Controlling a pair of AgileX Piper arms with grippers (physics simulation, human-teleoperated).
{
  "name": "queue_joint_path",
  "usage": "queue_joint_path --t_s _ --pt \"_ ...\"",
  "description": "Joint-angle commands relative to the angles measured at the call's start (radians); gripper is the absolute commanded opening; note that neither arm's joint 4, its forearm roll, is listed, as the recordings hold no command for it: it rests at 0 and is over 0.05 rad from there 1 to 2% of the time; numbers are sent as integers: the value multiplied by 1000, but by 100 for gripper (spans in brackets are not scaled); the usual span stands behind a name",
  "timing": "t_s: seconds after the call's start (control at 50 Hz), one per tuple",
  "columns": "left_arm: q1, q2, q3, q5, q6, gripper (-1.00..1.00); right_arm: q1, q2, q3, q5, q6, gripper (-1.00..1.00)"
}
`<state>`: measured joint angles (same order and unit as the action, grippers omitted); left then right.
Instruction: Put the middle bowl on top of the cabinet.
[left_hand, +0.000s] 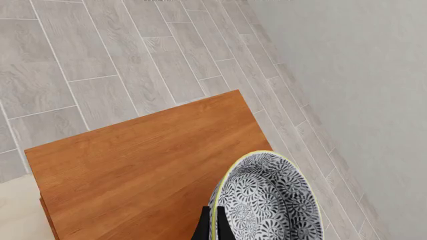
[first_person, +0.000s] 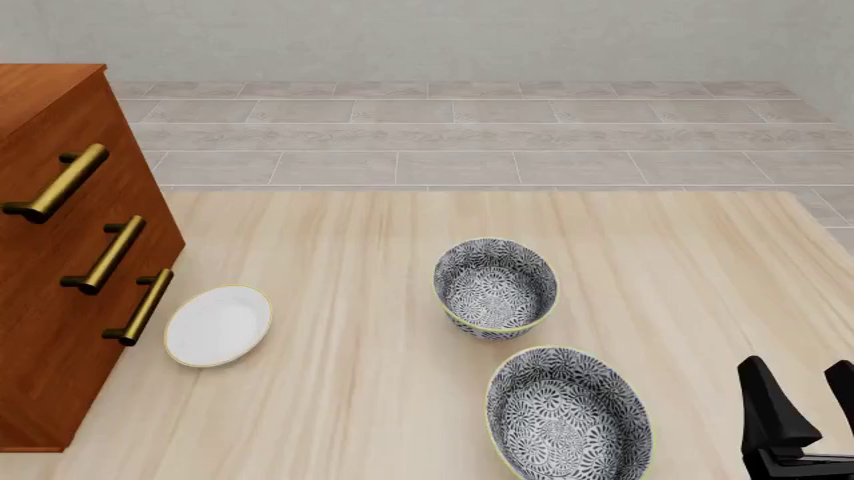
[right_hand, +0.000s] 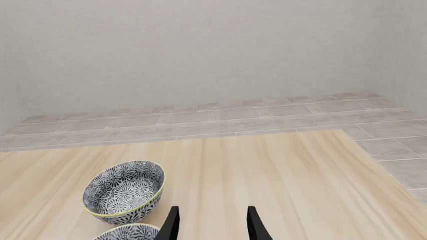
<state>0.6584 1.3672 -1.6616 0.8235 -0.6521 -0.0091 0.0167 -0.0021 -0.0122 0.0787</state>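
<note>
The middle bowl (left_hand: 270, 200), pinched at its rim by the left gripper (left_hand: 212, 227), hangs tilted over the cabinet (left_hand: 140, 170) top, apparently near its edge, so releasing here could drop it; the right gripper (right_hand: 210, 222) waits open.

Your middle bowl (left_hand: 267, 200) is deep and round, with a dark grey-and-white floral pattern and a thin pale yellow rim. It is tipped on edge, its rim pinched in the left hand (left_hand: 212, 227), above the near corner of the cabinet's top. The cabinet (first_person: 60, 250) is tall, reddish-brown wood, with three brass bar handles, standing at the bench's left end.
</note>
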Motion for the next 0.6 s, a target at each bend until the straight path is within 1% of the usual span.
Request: queue_joint_path --t_s 0.02,0.6 --pt "28 5 9 -23 -3 -100 -1 -2 -1 2 0 100" --pt "37 3 79 -69 -10 -100 -3 -4 -1 4 0 100"
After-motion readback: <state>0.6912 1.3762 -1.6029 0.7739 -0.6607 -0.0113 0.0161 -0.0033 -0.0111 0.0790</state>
